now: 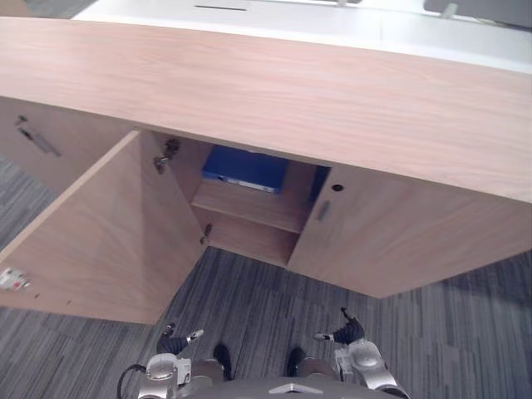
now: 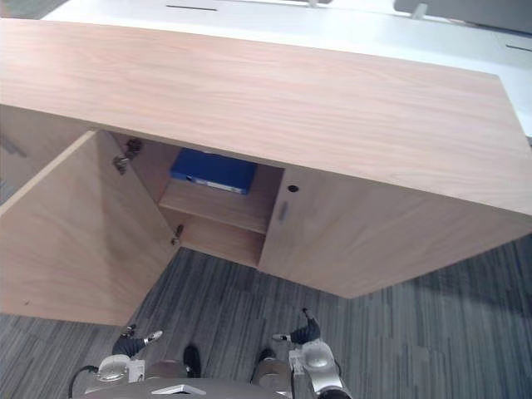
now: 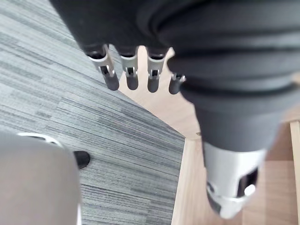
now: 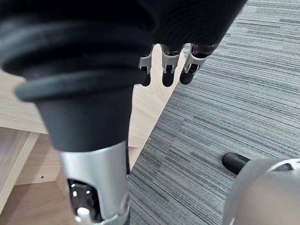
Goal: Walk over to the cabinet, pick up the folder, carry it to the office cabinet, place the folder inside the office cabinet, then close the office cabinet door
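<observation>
Loosely straight, the fingers of the left hand [image 1: 172, 342] and the right hand [image 1: 347, 332] hold nothing, low above the carpet [image 1: 266, 291]. One blue folder [image 1: 246, 169] lies on the shelf [image 1: 249, 208] inside the office cabinet [image 1: 266, 91]; of its two doors, the left door [image 1: 100, 233] stands open and the right door [image 1: 399, 241] is closed.

Blue folder [image 1: 246, 169] lying flat on the upper shelf inside the office cabinet [image 1: 274, 100], cabinet door [image 1: 108, 233] wide open

Overall light: bright, even indoor light is falling from above onto the long light-wood cabinet top [image 1: 274, 91].
Glare: the white surface [image 1: 332, 25] behind it is washing out pale.
Shadow: the open compartment [image 1: 249, 220] is sitting dim beneath the top, dulling the blue folder [image 1: 246, 169].
Floor: the grey striped carpet [image 1: 274, 291] is darkening along the cabinet's base.
</observation>
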Tool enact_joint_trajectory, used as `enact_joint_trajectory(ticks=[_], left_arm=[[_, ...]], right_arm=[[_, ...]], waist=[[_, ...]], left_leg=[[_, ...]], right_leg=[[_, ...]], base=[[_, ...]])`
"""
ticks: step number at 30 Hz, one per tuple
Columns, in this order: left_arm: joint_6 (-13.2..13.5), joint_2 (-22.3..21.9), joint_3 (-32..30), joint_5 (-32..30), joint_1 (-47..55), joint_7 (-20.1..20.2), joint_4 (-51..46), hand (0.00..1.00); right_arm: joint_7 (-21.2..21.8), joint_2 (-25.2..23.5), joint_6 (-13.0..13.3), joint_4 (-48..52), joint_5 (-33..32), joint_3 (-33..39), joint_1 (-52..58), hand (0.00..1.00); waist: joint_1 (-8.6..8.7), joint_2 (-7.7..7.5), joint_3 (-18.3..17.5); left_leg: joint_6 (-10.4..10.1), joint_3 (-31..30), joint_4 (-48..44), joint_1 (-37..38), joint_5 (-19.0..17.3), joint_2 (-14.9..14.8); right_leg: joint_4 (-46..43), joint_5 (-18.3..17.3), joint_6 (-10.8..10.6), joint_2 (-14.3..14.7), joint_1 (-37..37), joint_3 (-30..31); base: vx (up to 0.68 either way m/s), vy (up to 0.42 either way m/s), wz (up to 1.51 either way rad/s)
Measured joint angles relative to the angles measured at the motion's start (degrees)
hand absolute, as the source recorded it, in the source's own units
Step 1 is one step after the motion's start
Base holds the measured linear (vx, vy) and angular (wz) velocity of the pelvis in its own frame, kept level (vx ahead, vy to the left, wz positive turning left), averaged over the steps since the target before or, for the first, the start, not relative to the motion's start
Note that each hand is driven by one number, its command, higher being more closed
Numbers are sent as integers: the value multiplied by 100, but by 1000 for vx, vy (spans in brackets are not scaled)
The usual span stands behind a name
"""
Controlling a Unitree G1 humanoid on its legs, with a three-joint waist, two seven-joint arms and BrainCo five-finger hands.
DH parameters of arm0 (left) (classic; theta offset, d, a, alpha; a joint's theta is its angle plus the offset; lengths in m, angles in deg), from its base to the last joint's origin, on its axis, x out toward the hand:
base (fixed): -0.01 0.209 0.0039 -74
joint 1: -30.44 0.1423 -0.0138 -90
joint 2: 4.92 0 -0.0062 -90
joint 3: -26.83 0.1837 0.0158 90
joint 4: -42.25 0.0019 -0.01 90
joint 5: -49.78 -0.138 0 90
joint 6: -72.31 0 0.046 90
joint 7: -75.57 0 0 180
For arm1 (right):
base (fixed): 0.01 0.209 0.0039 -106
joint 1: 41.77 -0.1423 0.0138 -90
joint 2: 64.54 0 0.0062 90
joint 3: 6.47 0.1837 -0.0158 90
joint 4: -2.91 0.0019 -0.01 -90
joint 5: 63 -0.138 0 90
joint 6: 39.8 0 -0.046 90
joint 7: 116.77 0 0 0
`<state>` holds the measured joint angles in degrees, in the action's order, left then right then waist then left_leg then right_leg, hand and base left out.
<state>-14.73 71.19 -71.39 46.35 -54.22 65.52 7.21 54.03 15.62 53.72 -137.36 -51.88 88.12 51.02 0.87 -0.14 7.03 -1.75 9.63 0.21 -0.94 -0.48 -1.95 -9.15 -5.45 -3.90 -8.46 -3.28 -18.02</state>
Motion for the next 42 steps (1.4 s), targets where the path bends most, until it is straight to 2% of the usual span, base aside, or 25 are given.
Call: enact_joint_trajectory(ticks=[3,11,16,19,25,28,36,42], left_arm=[[-6,71,-298,292,39,-51,21,0],[22,182,-1087,925,271,-306,-127,0],[226,267,-1838,1619,449,-622,-1075,0],[370,553,-2089,1859,419,-722,-1650,0],[648,1287,-2096,1902,70,-809,-2406,0],[717,1433,-2025,1885,-111,-801,-2530,0],[717,1589,-1614,1626,-189,-663,-2801,0],[691,1710,-1529,1558,-182,-676,-2817,0]], right_arm=[[-2,-135,-5,-60,-18,64,-4,0],[-7,-121,-29,-238,-39,130,-48,0],[-25,-100,-31,-239,-38,161,-77,0],[-39,-94,-30,-238,-38,225,-84,0],[-92,44,-27,-239,-42,67,-77,0],[-84,65,-23,-239,-44,3,-77,0],[-55,67,-24,-246,-41,-4,-64,0],[44,79,-26,-245,9,-2,6,0]], waist=[[-32,-106,4],[-61,-99,-78],[-126,-100,-80],[-165,-95,-95],[-233,-113,-109],[-235,-142,-127],[-241,-195,-159],[-284,-227,-179]], left_leg=[[110,-191,344,2,279,95],[218,-480,466,261,393,250],[209,-522,470,350,410,240],[207,-524,472,382,409,216],[205,-517,475,394,411,210],[205,-507,477,399,411,211],[178,-421,477,414,391,160],[151,-333,477,415,372,104]], right_leg=[[481,316,-43,55,156,-153],[608,326,-81,-9,561,-300],[658,337,-62,56,708,-298],[683,340,-42,87,750,-297],[704,364,-4,107,764,-271],[712,370,5,113,764,-246],[774,390,35,191,760,-58],[796,397,55,250,730,42]], base=[[-79,65,23],[-50,41,19],[-16,0,5],[0,0,0],[0,0,0],[0,0,0],[-6,-7,-6],[-9,-12,-7]])
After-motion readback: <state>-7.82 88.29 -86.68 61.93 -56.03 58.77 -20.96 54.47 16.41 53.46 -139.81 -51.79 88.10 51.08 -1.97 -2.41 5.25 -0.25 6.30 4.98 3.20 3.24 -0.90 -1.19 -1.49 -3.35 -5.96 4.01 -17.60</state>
